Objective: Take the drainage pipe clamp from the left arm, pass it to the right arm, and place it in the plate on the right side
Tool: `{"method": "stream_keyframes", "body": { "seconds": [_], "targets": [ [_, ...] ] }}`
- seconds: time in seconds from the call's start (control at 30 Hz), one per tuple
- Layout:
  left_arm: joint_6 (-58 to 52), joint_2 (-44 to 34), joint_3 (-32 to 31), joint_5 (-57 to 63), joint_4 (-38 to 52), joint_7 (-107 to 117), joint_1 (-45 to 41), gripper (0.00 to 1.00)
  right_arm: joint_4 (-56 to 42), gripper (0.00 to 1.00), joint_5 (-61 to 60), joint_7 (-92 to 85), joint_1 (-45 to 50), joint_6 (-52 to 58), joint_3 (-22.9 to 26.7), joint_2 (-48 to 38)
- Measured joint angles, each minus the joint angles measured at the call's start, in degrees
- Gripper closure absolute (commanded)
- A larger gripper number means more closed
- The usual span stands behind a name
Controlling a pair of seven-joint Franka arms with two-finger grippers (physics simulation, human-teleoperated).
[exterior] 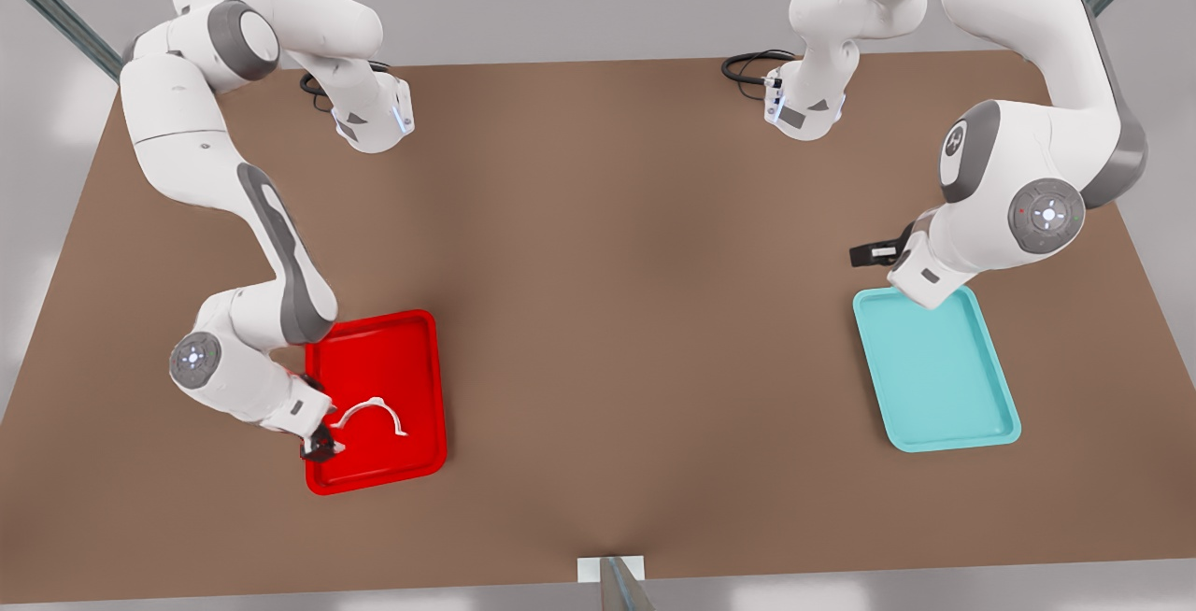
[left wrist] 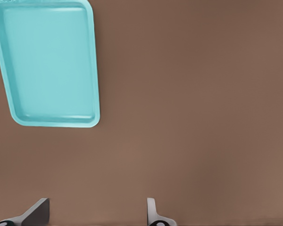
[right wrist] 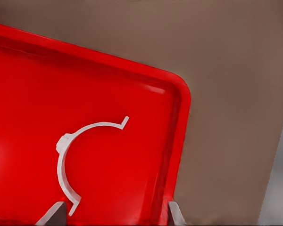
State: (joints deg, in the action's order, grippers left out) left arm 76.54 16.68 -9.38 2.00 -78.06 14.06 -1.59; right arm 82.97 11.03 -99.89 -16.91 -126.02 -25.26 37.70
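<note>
Nearest the front camera, at the lower left of the frame, the right gripper [exterior: 320, 444] hangs low over the near corner of the plate [exterior: 411, 335], the red tray. The right wrist view shows its two fingertips [right wrist: 54, 214] spread apart, with one foot of the clamp lying between them; whether either tip touches that foot cannot be told.

Drainage pipe clamp [exterior: 371, 414]: lies flat on the plate floor, inside the rim, arch open toward the lower edge of the frame in the front view. In the right wrist view the clamp [right wrist: 73, 157] sits in the lower left, apart from the plate rim [right wrist: 181, 122].

Farther back, right of centre in the front view, the left gripper [exterior: 864, 253] hovers just above the upper left corner of the teal tray [exterior: 939, 373]. The left wrist view shows its fingertips [left wrist: 35, 212] well apart, with nothing between them and bare table [exterior: 598, 265] beneath. The teal tray [left wrist: 49, 61] fills the upper left of that view. This arm waits.

Judgement: the clamp already rests in the plate and the claw is open around it, so the step in hand reads as the release at the end of placing. The next move calls for a straight lift of the right gripper, keeping both tips clear of the foot so the clamp is not dragged or tipped over the rim.
</note>
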Motion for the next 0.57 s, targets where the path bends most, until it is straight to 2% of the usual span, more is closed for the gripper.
{"method": "stream_keyframes", "body": {
  "seconds": [0.07, 0.13, 0.23, 0.37, 0.43, 0.47, 0.57],
  "targets": [
    [-0.04, 0.00, 0.00, 0.00, -0.07, -1.11, 0.00, 0.00, -4.74, 0.00, 2.27, 10.94, 0.16, 10.30, -0.41, -4.62],
    [-0.09, 0.00, 0.00, -0.01, -0.09, -2.10, 0.00, 0.00, -6.35, 0.00, 1.49, 21.78, 0.72, 20.24, -0.79, -13.46],
    [-0.21, -0.08, 0.00, -0.01, -0.10, -3.41, 0.00, 0.00, -1.94, 0.00, -3.34, 35.52, -3.32, 31.44, -0.46, -24.64],
    [-0.30, -0.03, 0.00, 0.05, -0.22, -4.85, 0.00, 0.00, -1.07, 0.00, -6.63, 49.71, -3.94, 40.46, -0.02, -27.29],
    [-0.32, -0.01, 0.00, 0.06, -0.26, -5.46, 0.00, 0.00, -1.16, 0.00, -7.33, 55.54, 6.47, 42.96, 10.13, -28.28],
    [-0.33, 0.00, 0.00, 0.07, -0.27, -5.74, 0.00, 0.00, -0.93, 0.00, -7.65, 58.21, 9.72, 43.90, 12.78, -28.31],
    [-0.36, 0.00, 0.00, 0.07, -0.32, -6.49, 0.08, 0.00, -0.61, 0.00, -8.29, 65.39, 11.93, 45.98, 15.29, -27.88]
  ]
}}
